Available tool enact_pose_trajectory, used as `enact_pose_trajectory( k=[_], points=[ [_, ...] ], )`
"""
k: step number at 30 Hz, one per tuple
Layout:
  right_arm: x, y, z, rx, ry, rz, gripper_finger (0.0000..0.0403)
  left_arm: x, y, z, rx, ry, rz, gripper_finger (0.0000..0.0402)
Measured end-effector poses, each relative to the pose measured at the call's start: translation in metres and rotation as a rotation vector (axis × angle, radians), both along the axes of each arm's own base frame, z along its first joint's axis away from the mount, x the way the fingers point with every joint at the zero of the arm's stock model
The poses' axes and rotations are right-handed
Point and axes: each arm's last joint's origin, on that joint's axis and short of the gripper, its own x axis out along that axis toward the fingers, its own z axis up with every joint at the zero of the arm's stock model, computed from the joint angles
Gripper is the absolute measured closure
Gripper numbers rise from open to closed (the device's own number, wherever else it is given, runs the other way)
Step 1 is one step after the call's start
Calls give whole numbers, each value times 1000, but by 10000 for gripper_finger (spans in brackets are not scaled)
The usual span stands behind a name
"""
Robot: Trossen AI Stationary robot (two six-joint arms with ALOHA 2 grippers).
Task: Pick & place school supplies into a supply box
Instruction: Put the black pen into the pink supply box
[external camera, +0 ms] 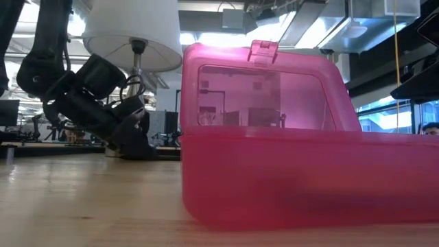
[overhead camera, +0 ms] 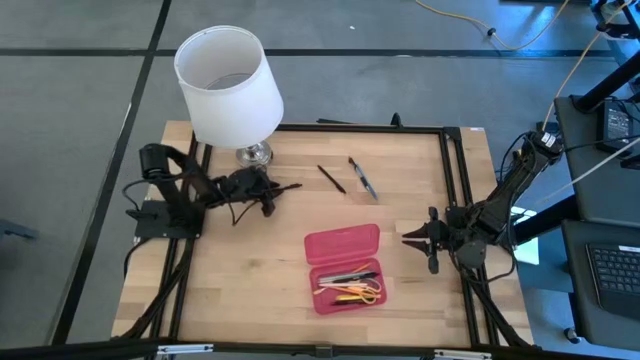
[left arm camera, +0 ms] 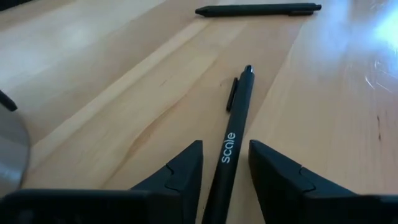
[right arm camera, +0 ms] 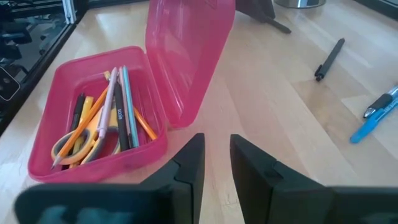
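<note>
You have a translucent red-pink plastic supply box [right arm camera: 93, 112] on a pale, light-grained wooden table [overhead camera: 250, 270] framed in black rails. Inside it you can see yellow-handled scissors with orange loops [right arm camera: 81, 134], a teal pencil [right arm camera: 129, 102], a grey pen [right arm camera: 111, 93], an orange pencil [right arm camera: 144, 124] and a black pen [right arm camera: 119, 118]. Your left gripper [left arm camera: 225, 163] is black, and the slim pen between its jaws [left arm camera: 233, 130] is black with white lettering. Another matte black pen [left arm camera: 258, 9] lies beyond. You also have a blue-and-silver pen [right arm camera: 373, 115] and a white-shaded lamp with a chrome base [overhead camera: 228, 85].
</note>
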Motion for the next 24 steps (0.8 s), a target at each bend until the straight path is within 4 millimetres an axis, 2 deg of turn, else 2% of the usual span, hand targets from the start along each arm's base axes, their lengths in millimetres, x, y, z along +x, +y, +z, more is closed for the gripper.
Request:
enact_pose_trajectory(
  k=[8,16,24],
  points=[
    [0,0,0,-20,1,9,323,4,-10,-5,76,18,61,327],
    [0,0,0,-19,1,10,323,5,-13,-6,86,8,47,366],
    [0,0,0,-19,0,9,323,6,-14,-5,76,-1,28,374]
  ],
)
